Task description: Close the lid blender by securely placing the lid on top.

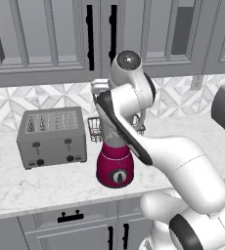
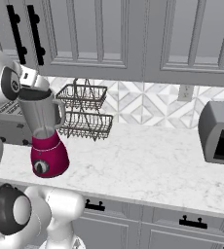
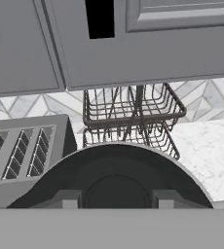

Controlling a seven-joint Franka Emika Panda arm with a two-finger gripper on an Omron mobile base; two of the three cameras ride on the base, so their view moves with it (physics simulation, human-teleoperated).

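Gripper (image 3: 115, 199): seen in the hand view at 6 o'clock, its two grey finger tips (image 3: 65, 198) set narrowly on either side of a raised knob at the centre of the lid; closed upon the lid.
Lid (image 3: 115, 177): black round disc held flat under the hand. In the right base view its dark edge (image 2: 33, 94) lies right at the mouth of the jar, at the top of the blender; whether it is fully seated on the rim cannot be told.
Blender (image 2: 46, 141): upright on the counter, clear grey tapered jar above, handle at 3 o'clock in the right base view. In the left base view the magenta base (image 1: 115, 168) and its round dial are plain, while the arm crosses in front of the jar.
Arm (image 1: 134, 122): white with dark joints, rising from 5 o'clock of the left base view and bending down over the blender.
Toaster (image 1: 53, 136): boxy, grey, four slots, just beside the blender at 9 o'clock in the left base view.
Wire rack (image 2: 84, 113): two-tier dark basket, behind the blender against the tiled wall, at 2 o'clock from it in the right base view.
Counter (image 2: 148, 165): white marble, bearing all of the above.
Grey appliance (image 2: 218, 133): at the 3 o'clock edge of the right base view, well apart from the blender.
Upper cabinets (image 2: 133, 39): grey panelled doors with black handles, above the tiled wall.
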